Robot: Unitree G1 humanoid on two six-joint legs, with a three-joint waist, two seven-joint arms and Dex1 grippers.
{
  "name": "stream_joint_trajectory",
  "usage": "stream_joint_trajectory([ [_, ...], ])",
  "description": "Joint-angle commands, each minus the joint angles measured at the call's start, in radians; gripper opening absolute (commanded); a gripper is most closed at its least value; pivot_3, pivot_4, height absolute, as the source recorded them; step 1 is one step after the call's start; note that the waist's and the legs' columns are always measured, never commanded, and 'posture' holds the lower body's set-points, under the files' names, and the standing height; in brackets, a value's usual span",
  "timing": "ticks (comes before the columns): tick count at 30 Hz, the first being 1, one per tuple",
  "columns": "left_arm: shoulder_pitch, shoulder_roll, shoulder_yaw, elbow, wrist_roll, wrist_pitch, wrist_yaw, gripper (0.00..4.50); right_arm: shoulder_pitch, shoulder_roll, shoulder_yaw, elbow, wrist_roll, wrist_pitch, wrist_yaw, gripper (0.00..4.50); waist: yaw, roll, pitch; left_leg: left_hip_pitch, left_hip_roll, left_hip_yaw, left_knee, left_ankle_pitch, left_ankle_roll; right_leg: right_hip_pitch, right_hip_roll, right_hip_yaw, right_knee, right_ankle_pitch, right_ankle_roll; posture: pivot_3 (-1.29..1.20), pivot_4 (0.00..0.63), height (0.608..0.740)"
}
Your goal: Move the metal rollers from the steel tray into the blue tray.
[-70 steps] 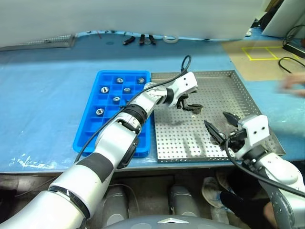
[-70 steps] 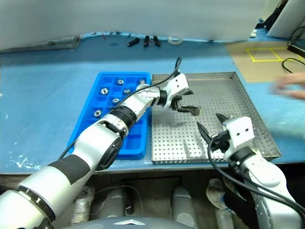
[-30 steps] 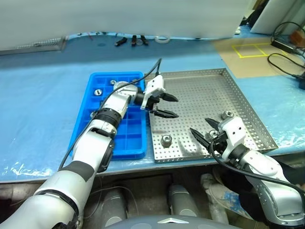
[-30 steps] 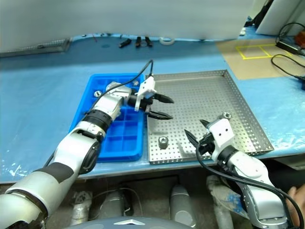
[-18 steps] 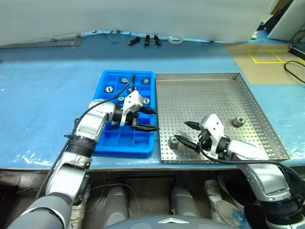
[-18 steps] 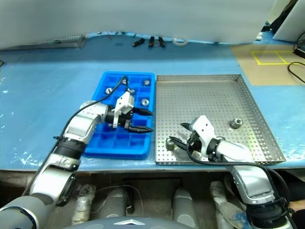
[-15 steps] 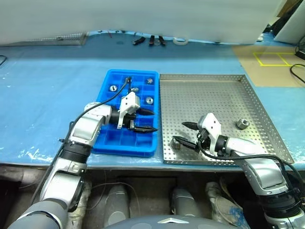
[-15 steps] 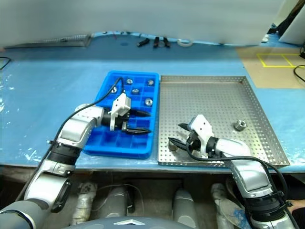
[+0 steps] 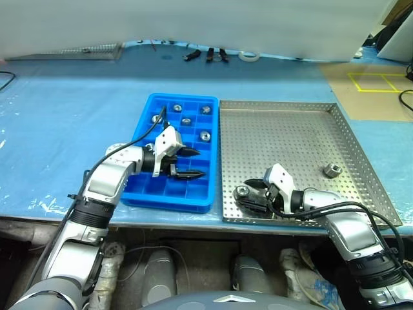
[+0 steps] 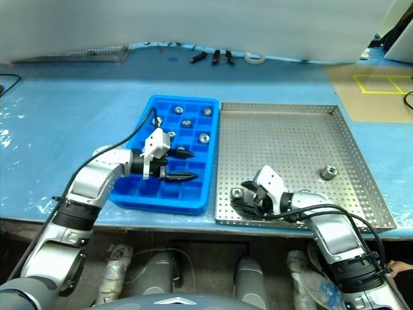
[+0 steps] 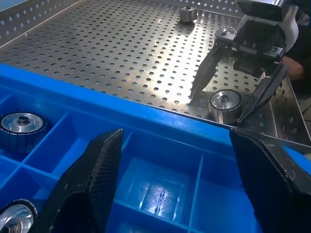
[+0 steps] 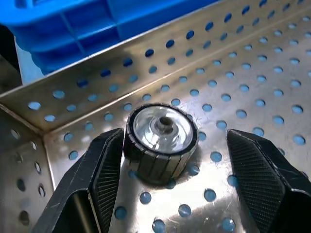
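Presently a pick is in hand. The right gripper (image 12: 165, 174) is lowered with its fingers spread either side of a roller (image 12: 162, 141) near the steel tray's (image 9: 284, 126) front-left corner; nothing is gripped yet, one finger close to the roller's side. A second roller (image 9: 332, 170) lies near the right rim. The left gripper (image 9: 191, 163) hangs wide open and empty over the blue tray (image 9: 147, 132), where several rollers are seated. Next, closure on the roller is required, then a lift.
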Motion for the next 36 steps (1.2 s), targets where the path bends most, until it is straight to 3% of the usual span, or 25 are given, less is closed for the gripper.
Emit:
stream_joint_trajectory([
  [1,-0.014,0.004,-0.009,-0.012,-0.019,-0.019,0.003,3.69,0.026,0.006,0.009,0.009,-0.015,-0.018,-0.008,3.38,0.0,0.0,0.0,0.0,0.0,0.0,0.0,0.0,0.0,0.0,0.0,0.0,0.0,0.0,0.0,-0.16,0.15,0.74],
  [3,-0.018,0.005,-0.011,-0.007,-0.02,-0.022,0.003,3.7,0.033,0.011,0.004,-0.002,-0.014,-0.017,-0.017,2.95,0.0,0.0,0.0,0.0,0.0,0.0,0.0,0.0,0.0,0.0,0.0,0.0,0.0,0.0,0.0,-0.17,0.15,0.74],
  [7,-0.027,0.006,-0.016,0.009,-0.019,-0.03,0.0,3.7,0.051,0.004,0.0,-0.051,-0.013,-0.004,-0.025,1.63,-0.001,0.0,0.0,0.002,0.0,0.0,0.0,0.0,0.0,0.001,0.0,0.0,0.0,0.0,0.0,-0.18,0.15,0.74],
  [15,-0.034,0.064,0.023,0.015,-0.049,-0.033,-0.038,3.7,0.001,0.004,-0.032,-0.121,0.0,0.033,-0.044,1.6,-0.004,0.0,0.0,0.003,0.0,0.0,-0.001,0.0,-0.001,0.001,0.001,0.001,0.0,0.0,0.0,-0.19,0.15,0.74],
  [22,0.044,0.123,0.156,-0.093,-0.147,0.039,0.053,3.7,-0.239,0.115,-0.117,-0.121,0.126,0.118,-0.103,1.6,-0.006,0.0,0.0,0.005,0.003,0.0,-0.003,0.002,-0.004,-0.001,0.004,0.002,0.004,0.0,0.0,-0.1,0.15,0.74],
  [30,0.134,0.185,0.284,-0.148,-0.145,0.029,0.212,3.7,-0.408,0.188,0.005,0.072,0.077,0.019,-0.004,1.6,0.03,0.0,0.0,0.007,0.008,-0.001,-0.004,0.007,-0.011,-0.005,0.006,0.0,0.016,-0.003,-0.004,0.1,0.15,0.74],
  [36,0.32,0.226,0.4,-0.288,-0.193,0.082,0.292,3.7,-0.563,0.322,0.098,0.333,-0.019,-0.102,-0.004,1.6,0.05,-0.001,0.0,0.002,0.008,-0.003,-0.005,0.008,-0.014,-0.012,0.007,0.0,0.017,-0.003,-0.004,0.2,0.15,0.74],
])
